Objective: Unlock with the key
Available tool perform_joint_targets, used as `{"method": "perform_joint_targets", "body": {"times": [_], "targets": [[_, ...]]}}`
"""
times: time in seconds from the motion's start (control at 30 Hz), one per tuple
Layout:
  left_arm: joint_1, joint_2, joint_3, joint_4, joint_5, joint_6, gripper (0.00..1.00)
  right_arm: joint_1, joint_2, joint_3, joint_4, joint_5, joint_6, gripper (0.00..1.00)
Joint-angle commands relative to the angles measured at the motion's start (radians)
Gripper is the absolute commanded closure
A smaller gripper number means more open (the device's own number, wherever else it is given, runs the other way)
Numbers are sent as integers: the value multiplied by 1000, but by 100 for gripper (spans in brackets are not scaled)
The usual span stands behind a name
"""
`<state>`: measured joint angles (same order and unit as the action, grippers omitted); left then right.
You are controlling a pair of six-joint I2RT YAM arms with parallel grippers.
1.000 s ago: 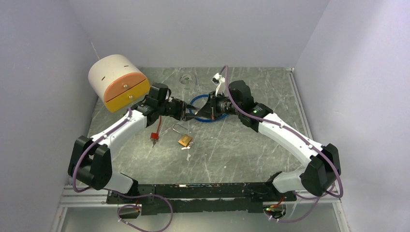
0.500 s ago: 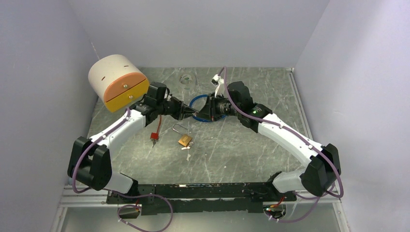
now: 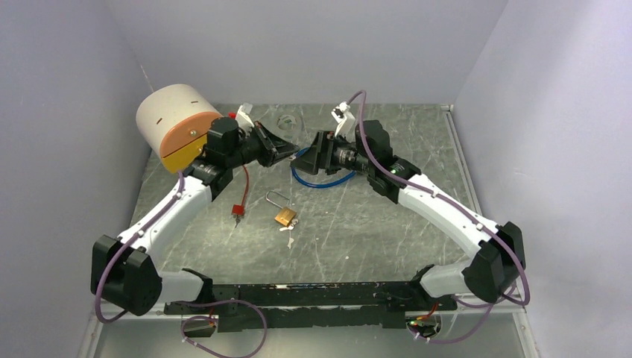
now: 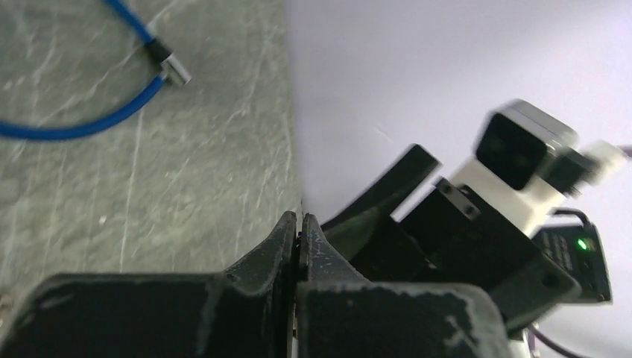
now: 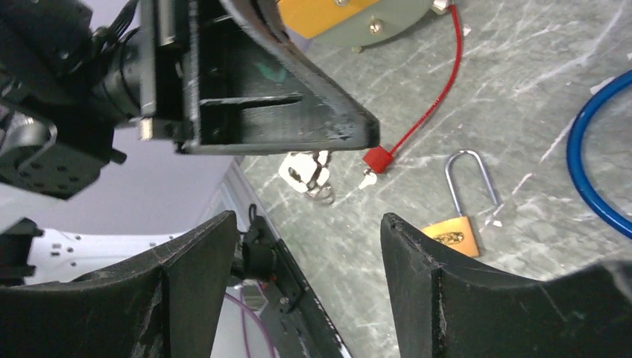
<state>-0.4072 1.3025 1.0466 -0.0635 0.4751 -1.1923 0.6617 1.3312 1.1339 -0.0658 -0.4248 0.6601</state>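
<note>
I see my left gripper (image 3: 289,148) clamped shut, silver keys (image 5: 305,173) just beneath it; whether it holds them I cannot tell. My right gripper (image 5: 305,218) gapes wide. The brass padlock (image 3: 285,217) lies on the table (image 3: 387,239).

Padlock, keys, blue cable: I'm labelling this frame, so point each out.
padlock (image 5: 451,235), right wrist view, on its brass body
keys (image 5: 305,173), right wrist view, on the silver bunch
blue cable (image 5: 573,153), right wrist view, on the loop's left bend

a grey, marble-veined bench (image 3: 373,231) with pale scratches sits boxed in by plain lilac walls: back wall (image 3: 298,45), left wall (image 3: 52,149), right wall (image 3: 559,112). soft, even light.
</note>
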Motion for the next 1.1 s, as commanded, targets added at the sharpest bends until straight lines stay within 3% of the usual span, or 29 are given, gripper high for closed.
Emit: {"method": "perform_joint_targets", "body": {"times": [0.0, 0.13, 0.37, 0.5, 0.63, 0.8, 0.83, 0.97, 1.07], "targets": [[1, -34, -27, 251, 46, 117, 97, -3, 37, 75, 70, 16, 110, 28], [1, -46, -54, 351, 85, 93, 98, -3, 38, 61, 113, 10, 150, 35], [1, -69, -97, 477, 100, 52, 97, -4, 50, 52, 211, -53, 198, 58], [1, -84, -128, 565, 98, 5, 96, -4, 35, 0, 374, -84, 266, 65], [2, -88, -136, 627, 103, -34, 96, -5, 50, 27, 398, -106, 281, 85], [2, -101, -152, 692, 91, -69, 92, -4, 45, 26, 418, -105, 286, 100], [2, -103, -154, 696, 91, -70, 86, -5, 42, 24, 415, -102, 280, 100], [2, -124, -158, 666, 78, -48, 36, -5, 19, 20, 375, -99, 218, 100], [2, -141, -162, 626, 58, -40, 25, -4, -11, 0, 355, -110, 178, 100]]}}
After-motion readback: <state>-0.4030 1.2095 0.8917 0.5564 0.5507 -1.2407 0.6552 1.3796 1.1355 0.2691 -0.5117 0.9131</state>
